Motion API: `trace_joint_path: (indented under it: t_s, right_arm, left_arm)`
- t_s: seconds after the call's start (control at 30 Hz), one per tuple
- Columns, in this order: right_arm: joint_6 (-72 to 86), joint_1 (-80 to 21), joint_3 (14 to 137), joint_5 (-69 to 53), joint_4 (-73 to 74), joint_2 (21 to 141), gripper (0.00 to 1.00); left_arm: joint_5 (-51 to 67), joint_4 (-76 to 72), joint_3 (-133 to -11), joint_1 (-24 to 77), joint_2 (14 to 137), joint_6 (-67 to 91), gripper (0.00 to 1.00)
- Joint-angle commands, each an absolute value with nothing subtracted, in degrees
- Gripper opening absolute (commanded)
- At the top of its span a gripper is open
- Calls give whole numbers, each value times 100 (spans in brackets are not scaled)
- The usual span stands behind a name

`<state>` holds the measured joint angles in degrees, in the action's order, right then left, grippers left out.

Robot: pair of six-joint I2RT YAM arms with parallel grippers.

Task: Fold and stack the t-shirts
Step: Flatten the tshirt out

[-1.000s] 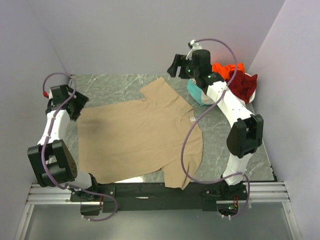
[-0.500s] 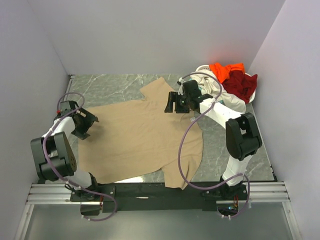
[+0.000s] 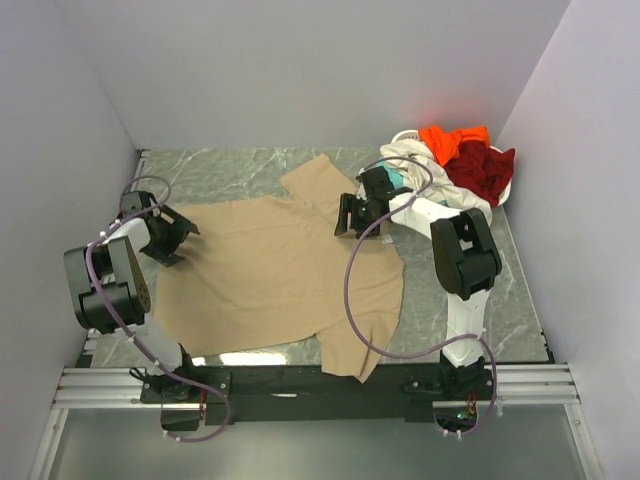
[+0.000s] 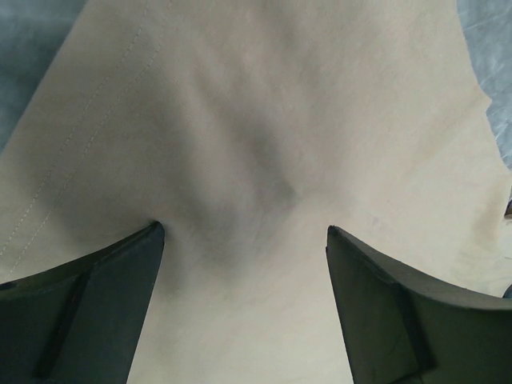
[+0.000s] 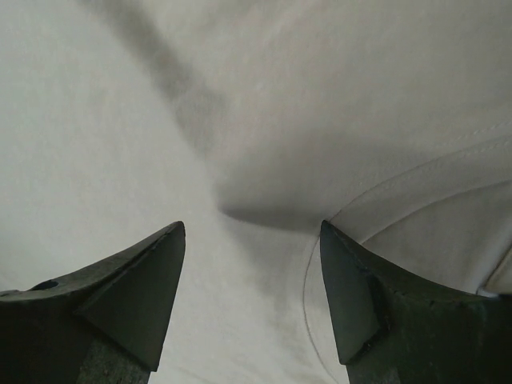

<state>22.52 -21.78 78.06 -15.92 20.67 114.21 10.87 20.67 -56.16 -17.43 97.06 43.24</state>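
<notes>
The large tan t-shirt point(image 3: 280, 275) lies spread flat on the table. My left gripper point(image 3: 183, 240) is open, low over the shirt's left edge; tan cloth point(image 4: 264, 160) fills the gap between its fingers. My right gripper point(image 3: 352, 222) is open, low over the shirt near the collar; cloth with a curved seam point(image 5: 264, 144) lies under its fingers. At the back right is a heap of the cream-white t-shirt point(image 3: 412, 150), the bright orange t-shirt point(image 3: 452, 139), the dark red t-shirt point(image 3: 485, 168) and a sliver of the teal t-shirt point(image 3: 395, 176).
The grey marble table point(image 3: 230, 170) is walled in at the back and both sides. The right arm's purple cable point(image 3: 352, 300) crosses the shirt's right side. A black rail point(image 3: 320, 380) runs along the near edge.
Both grippers came down onto the tan shirt: the right swung from the back-right heap to the collar, the left moved from the table's left edge onto the shirt's left edge.
</notes>
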Motion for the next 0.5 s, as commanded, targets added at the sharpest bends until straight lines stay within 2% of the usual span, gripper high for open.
trace_joint_path:
  t_s: [0.0, 0.27, 0.47]
  right_arm:
    - [2312, -2101, 8225, -1468, 2302, 11680, 75]
    - [2268, -1881, 9157, -1406, 2917, 12505, 75]
    - [2189, -1776, 10299, -1336, 3445, 13129, 75]
  left_arm:
    - [984, 1942, -5826, -1732, 10212, 4052, 89]
    - [809, 2153, -6635, -1731, 10959, 3929, 89]
    - [905, 2373, -7627, -1547, 11645, 3841, 89]
